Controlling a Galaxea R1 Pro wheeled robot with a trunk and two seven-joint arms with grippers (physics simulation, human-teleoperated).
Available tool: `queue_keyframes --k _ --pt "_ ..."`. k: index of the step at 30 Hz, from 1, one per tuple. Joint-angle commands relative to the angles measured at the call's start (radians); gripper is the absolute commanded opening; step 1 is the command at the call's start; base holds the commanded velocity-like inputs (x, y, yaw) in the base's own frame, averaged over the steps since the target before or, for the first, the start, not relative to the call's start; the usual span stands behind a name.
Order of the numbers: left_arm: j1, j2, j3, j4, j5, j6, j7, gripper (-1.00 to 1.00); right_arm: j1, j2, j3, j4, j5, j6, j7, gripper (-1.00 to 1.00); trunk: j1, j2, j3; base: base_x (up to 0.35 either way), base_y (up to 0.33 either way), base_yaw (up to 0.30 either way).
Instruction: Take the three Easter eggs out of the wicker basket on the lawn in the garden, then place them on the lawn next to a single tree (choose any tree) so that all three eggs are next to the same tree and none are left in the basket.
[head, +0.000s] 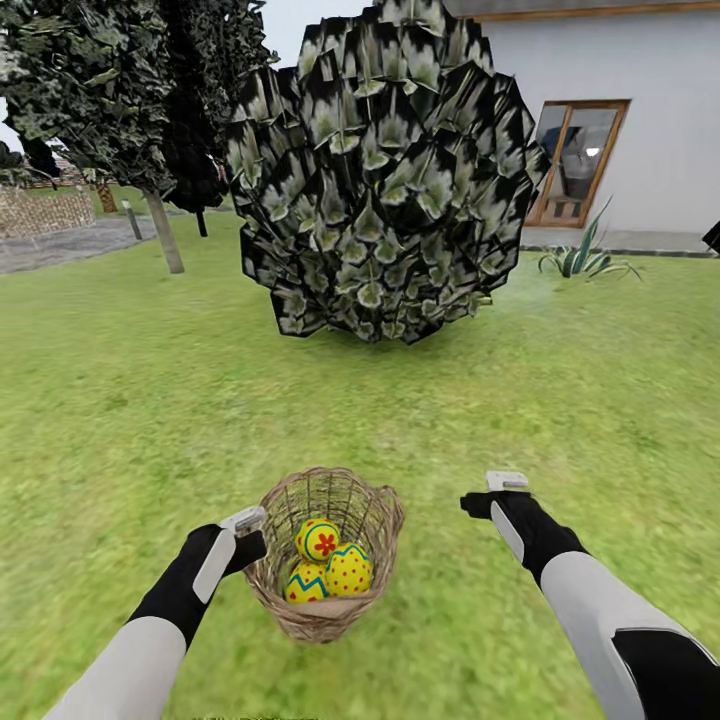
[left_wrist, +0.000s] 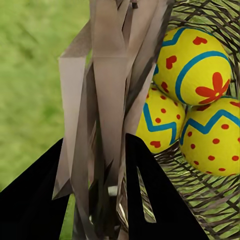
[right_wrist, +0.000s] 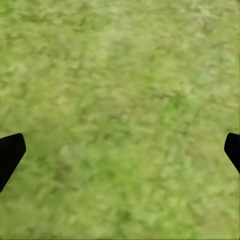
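The left pincer (head: 252, 522) is clamped on the rim of the wicker basket (head: 372, 505), its dark fingers (left_wrist: 155, 200) straddling the woven wall, while the right pincer (head: 492, 492) hangs over bare lawn (head: 150, 400) well to the basket's right with its fingertips (right_wrist: 10, 152) wide apart. All three Easter eggs (head: 330, 570) lie touching inside the basket, which hangs above the grass. Beyond it stands a big round bush (head: 385, 170), with a pale-trunked tree (head: 160, 225) farther left.

The head view looks forward and down over the lawn (head: 120, 400) from above both arms, taking in the wicker basket (head: 325, 545) near its lower edge; the left wrist view sits very close against the basket's rim (left_wrist: 107, 100), sharing its eggs (left_wrist: 192, 65) with the head view; the right wrist view faces straight down at nearby grass (right_wrist: 120, 100).
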Motion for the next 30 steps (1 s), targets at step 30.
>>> queue_keyframes --k 30 --pt "-0.001 0.0 0.032 -0.003 0.017 0.007 0.008 -1.0 0.01 0.001 0.002 0.038 -0.01 0.002 -0.008 1.0 0.0 0.0 -0.001 0.0 0.0 0.286"
